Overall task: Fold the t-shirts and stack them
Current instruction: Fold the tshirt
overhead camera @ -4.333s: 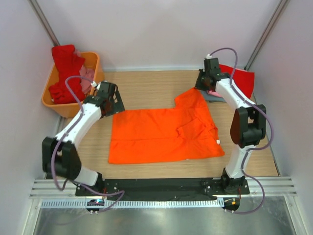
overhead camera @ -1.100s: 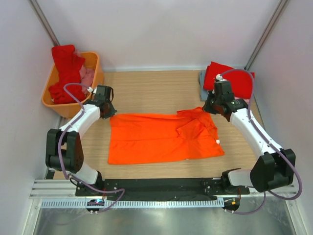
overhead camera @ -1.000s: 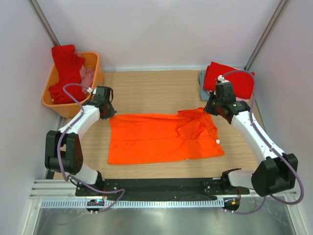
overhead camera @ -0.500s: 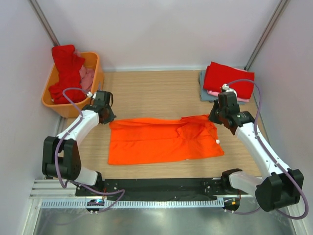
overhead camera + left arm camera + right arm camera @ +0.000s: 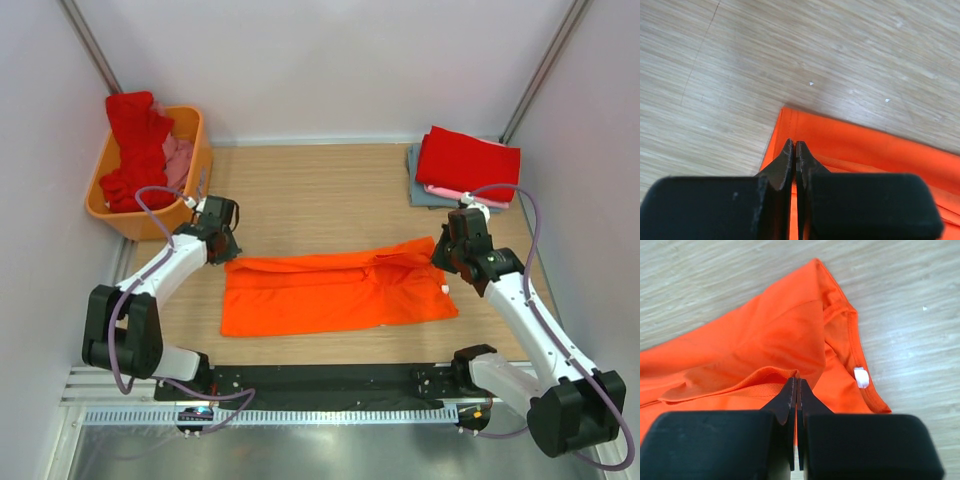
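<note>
The bright orange t-shirt (image 5: pixel 330 295) lies across the middle of the table, its far edge doubled toward the near side into a long band. My left gripper (image 5: pixel 228 250) is shut on the shirt's far left corner (image 5: pixel 805 125); its fingertips (image 5: pixel 788 150) are pressed together with orange cloth between them. My right gripper (image 5: pixel 443 255) is shut on a raised fold of the shirt (image 5: pixel 765 340) at the far right end, beside the collar and its white neck label (image 5: pixel 860 377). A folded red t-shirt (image 5: pixel 467 165) tops a stack at the back right, over pink and grey-blue ones.
An orange plastic basket (image 5: pixel 196 130) stands at the back left with a red shirt (image 5: pixel 135 140) and a pink one (image 5: pixel 178 160) heaped in it. Bare wood lies beyond the shirt. White walls close in both sides.
Both grippers have moved toward the near edge, drawing the shirt's far edge over the rest. The orange shape has become somewhat shallower from front to back.
</note>
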You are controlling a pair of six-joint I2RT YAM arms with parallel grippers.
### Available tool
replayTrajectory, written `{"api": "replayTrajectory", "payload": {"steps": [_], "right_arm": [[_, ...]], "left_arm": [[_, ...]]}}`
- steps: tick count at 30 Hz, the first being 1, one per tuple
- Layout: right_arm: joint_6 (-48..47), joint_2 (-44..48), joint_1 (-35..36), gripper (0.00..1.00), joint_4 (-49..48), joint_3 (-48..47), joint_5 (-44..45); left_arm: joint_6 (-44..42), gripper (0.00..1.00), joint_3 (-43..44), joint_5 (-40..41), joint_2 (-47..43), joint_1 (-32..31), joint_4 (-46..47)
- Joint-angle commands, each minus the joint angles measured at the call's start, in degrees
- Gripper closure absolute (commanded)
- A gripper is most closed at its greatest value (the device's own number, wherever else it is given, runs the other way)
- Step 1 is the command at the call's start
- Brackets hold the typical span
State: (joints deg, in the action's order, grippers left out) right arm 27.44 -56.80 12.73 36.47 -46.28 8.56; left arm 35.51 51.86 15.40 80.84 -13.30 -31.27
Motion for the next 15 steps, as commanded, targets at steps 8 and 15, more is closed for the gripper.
{"api": "replayTrajectory", "payload": {"steps": [8, 15], "right_arm": [[11.49, 3.35, -0.07, 0.39, 4.22, 2.86, 6.83], [14.93, 5.91, -0.16, 0.05, 1.16, 4.10, 8.41]], "left_arm": [[3.60, 0.51, -0.97, 9.73, -4.98, -0.67, -6.95], [3.52, 0.22, 1.23, 10.45, -12.19, -0.67, -9.43]]}}
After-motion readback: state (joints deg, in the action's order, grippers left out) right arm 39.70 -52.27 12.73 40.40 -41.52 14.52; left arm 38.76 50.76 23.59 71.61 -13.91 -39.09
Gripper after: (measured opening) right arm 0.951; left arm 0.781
